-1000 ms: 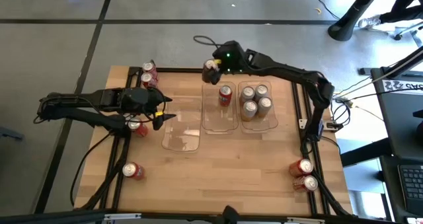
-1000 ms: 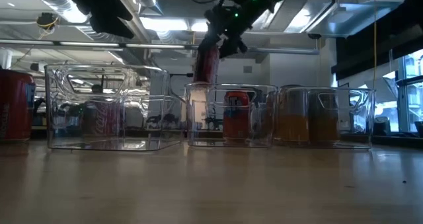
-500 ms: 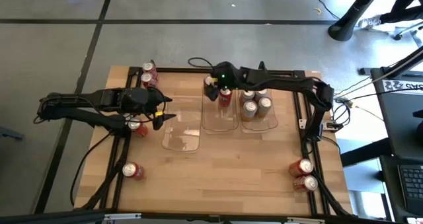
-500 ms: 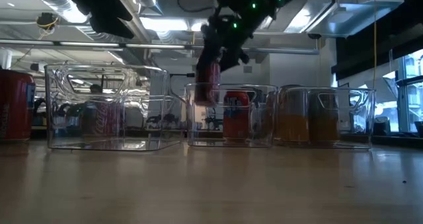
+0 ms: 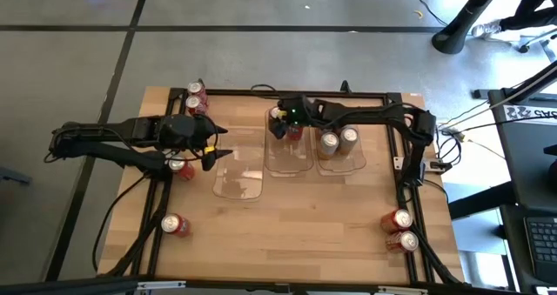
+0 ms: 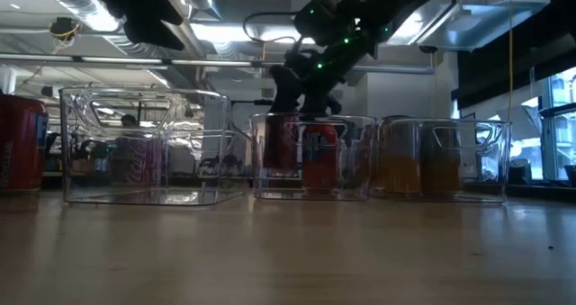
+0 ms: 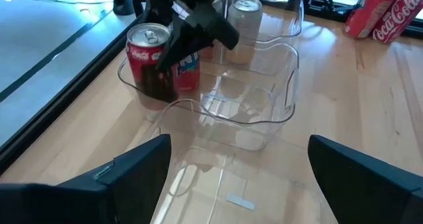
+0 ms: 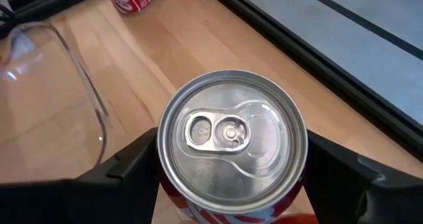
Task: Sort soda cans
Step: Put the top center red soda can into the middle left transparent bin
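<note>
My right gripper [image 5: 281, 121] is shut on a red soda can [image 8: 231, 138] inside the far-left corner of the middle clear tray [image 5: 289, 156]. A second red can [image 6: 317, 156] stands beside it in that tray. Gold cans [image 5: 329, 141] stand in the right tray [image 5: 341, 163]. My left gripper [image 7: 234, 178] is open and hovers over the far end of the left tray [image 5: 239, 180], touching nothing. Loose red cans [image 5: 178, 166] stand at the far-left corner [image 5: 194, 95], by the left arm, near left [image 5: 174, 225] and near right [image 5: 400, 218]. My right gripper pinches the red can's side wall [image 7: 149, 62] between its two fingers [image 8: 132, 164], one on each opposite side, coming from above and pointing down. The can is upright, low inside the middle tray [image 6: 281, 143]. Whether its base rests on the tray floor, I cannot tell.
The three clear trays stand side by side mid-table. The right arm reaches across the far ends of the right and middle trays. Bare wood lies along the near half of the table [image 5: 296, 234]. Black frame rails run along the table's edges [image 5: 392, 147].
My right gripper, still shut on the red can, has moved from beyond the middle tray's far edge toward the near side and down. The can, held high above the tray rim before, now sits low inside the tray beside the other red can.
</note>
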Robot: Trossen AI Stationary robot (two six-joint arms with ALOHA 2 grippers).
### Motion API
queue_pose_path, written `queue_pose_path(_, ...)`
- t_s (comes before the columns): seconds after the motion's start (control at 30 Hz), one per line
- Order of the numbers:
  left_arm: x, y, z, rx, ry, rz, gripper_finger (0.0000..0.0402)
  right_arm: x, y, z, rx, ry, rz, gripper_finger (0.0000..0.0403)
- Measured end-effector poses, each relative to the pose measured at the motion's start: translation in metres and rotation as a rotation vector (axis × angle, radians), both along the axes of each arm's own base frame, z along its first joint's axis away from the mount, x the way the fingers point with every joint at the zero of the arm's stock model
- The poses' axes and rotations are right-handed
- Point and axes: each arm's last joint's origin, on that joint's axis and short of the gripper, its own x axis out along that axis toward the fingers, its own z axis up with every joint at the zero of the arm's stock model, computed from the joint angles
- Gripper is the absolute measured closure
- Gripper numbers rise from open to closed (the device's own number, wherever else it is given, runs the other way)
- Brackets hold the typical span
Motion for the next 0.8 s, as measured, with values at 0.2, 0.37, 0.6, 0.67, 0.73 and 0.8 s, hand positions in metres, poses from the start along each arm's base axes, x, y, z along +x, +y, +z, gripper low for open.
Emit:
queue_pose_path(0.2,0.002,0.000,-0.001,-0.003,0.011,0.001,0.0057,0.006,-0.002,-0.013,-0.008,0.012,0.000,0.0119)
queue_pose_path(0.37,0.004,0.000,-0.003,-0.004,0.021,0.001,0.0057,0.007,-0.003,-0.016,-0.009,0.017,-0.002,0.0119)
queue_pose_path(0.6,0.004,0.000,-0.003,-0.002,0.023,0.000,0.0057,0.008,-0.003,-0.017,-0.010,0.020,0.002,0.0108)
queue_pose_path(0.67,0.004,0.000,-0.003,-0.001,0.023,0.000,0.0057,0.008,-0.002,-0.016,-0.009,0.017,0.005,0.0103)
queue_pose_path(0.73,0.004,0.000,-0.003,-0.001,0.023,0.000,0.0057,0.007,-0.002,-0.015,-0.007,0.013,0.008,0.0105)
queue_pose_path(0.8,0.004,0.000,-0.003,-0.001,0.023,0.000,0.0057,0.006,-0.002,-0.013,-0.009,0.012,0.011,0.0113)
